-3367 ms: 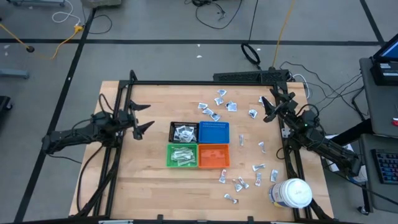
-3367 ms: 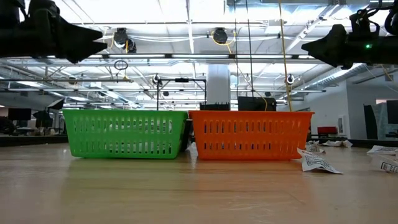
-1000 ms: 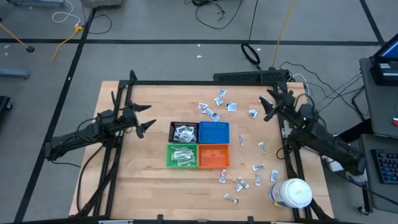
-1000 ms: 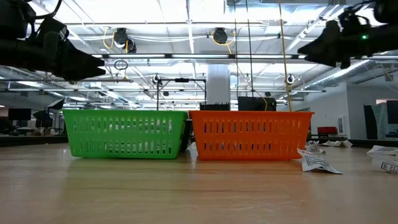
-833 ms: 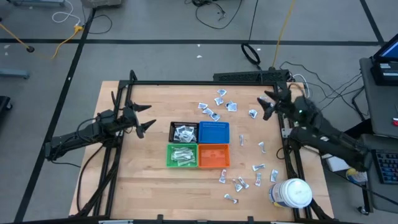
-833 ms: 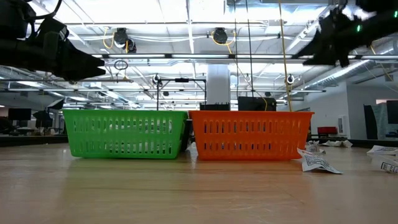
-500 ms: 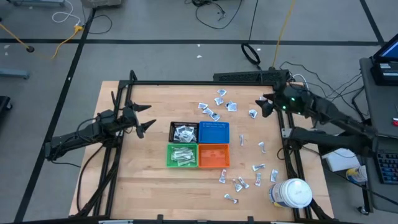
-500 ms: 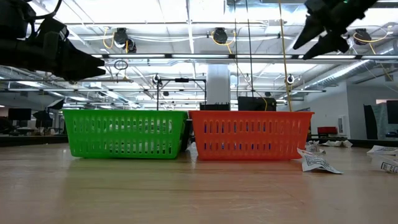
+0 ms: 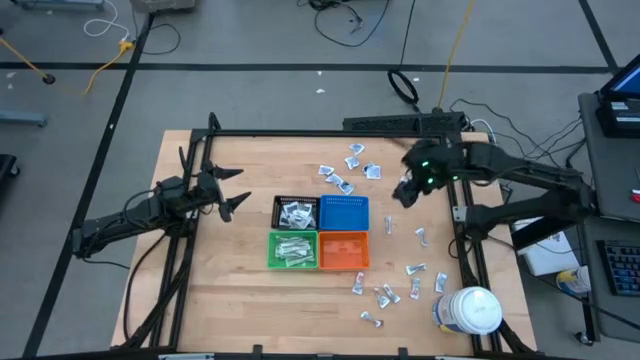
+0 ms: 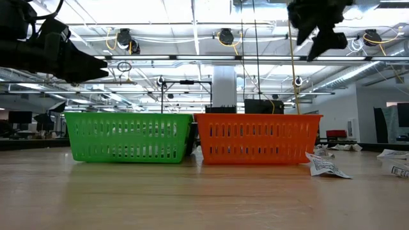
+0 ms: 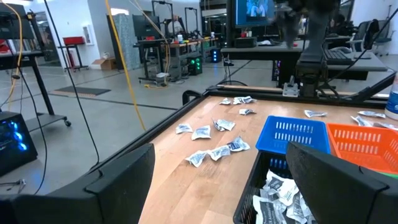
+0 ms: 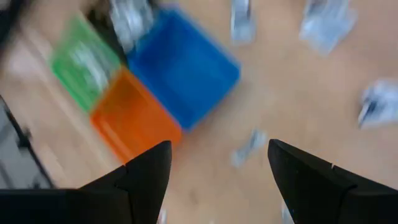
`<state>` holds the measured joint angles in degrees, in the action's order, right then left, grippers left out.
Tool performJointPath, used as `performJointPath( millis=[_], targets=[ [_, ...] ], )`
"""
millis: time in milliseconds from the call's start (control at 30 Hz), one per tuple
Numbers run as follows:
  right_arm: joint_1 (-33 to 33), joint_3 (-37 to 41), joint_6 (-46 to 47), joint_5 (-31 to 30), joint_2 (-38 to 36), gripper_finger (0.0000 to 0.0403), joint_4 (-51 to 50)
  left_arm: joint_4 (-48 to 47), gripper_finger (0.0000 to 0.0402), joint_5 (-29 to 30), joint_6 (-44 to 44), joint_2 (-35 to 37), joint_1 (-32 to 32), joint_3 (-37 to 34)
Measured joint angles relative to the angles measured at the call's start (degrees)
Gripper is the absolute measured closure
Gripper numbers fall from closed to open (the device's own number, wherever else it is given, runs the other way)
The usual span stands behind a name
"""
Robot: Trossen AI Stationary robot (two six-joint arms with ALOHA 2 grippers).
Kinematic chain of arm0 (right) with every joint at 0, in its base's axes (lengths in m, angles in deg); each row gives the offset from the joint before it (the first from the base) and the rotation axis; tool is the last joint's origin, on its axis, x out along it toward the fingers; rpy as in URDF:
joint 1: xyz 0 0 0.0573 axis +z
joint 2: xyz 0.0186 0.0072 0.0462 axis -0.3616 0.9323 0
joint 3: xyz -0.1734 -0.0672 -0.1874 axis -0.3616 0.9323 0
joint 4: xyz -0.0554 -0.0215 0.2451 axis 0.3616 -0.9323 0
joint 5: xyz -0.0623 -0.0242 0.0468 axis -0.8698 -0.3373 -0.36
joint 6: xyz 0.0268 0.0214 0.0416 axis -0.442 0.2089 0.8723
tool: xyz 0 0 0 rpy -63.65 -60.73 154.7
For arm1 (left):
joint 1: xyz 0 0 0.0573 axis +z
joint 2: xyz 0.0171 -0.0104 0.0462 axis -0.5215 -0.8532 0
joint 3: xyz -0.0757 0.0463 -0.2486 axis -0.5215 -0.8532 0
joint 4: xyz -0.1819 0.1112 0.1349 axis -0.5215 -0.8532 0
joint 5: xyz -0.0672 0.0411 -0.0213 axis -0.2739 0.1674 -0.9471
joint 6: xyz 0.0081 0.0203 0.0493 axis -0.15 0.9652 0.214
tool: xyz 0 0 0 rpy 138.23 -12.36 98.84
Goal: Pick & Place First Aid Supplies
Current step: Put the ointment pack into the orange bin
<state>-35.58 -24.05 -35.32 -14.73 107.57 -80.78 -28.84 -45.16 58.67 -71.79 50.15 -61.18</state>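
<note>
The first aid supplies are small white wrapped packets. One cluster (image 9: 350, 165) lies beyond the blue bin, another (image 9: 385, 293) near the jar, and several fill the black bin (image 9: 296, 213) and green bin (image 9: 293, 250). My right gripper (image 9: 405, 190) hangs open high above the table, right of the blue bin (image 9: 344, 213), tipped downward; its wrist view (image 12: 217, 168) looks down on the blue bin (image 12: 183, 68) and loose packets (image 12: 249, 146). My left gripper (image 9: 228, 195) waits open, left of the black bin, raised (image 10: 64, 61).
An orange bin (image 9: 344, 250) sits beside the green one; together the bins form a square block mid-table. A large white jar (image 9: 470, 310) stands at the near right corner. A black frame (image 9: 330, 133) runs along the table's edges. Bare wood lies between my left gripper and the bins.
My right arm has swung from the table's right edge toward the middle, tipping its gripper downward over the table; its fingers stay open. Nothing on the table has moved.
</note>
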Motion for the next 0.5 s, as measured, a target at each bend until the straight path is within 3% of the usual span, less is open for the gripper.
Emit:
performJointPath(
  millis=[167,333,500],
  targets=[
    [1.43,-0.38,3.63,6.28,6.12,0.0140,-8.96,0.00,0.0036,-0.02,-0.02,0.00,0.00,0.00],
    [1.37,0.53,4.00,3.02,8.76,0.0140,-16.17,0.00,0.0036,-0.02,-0.01,0.00,0.00,0.00],
    [1.39,2.00,5.45,1.63,8.90,0.0140,-17.04,0.00,0.0036,-0.02,-0.02,0.00,-0.02,0.00]
  ],
)
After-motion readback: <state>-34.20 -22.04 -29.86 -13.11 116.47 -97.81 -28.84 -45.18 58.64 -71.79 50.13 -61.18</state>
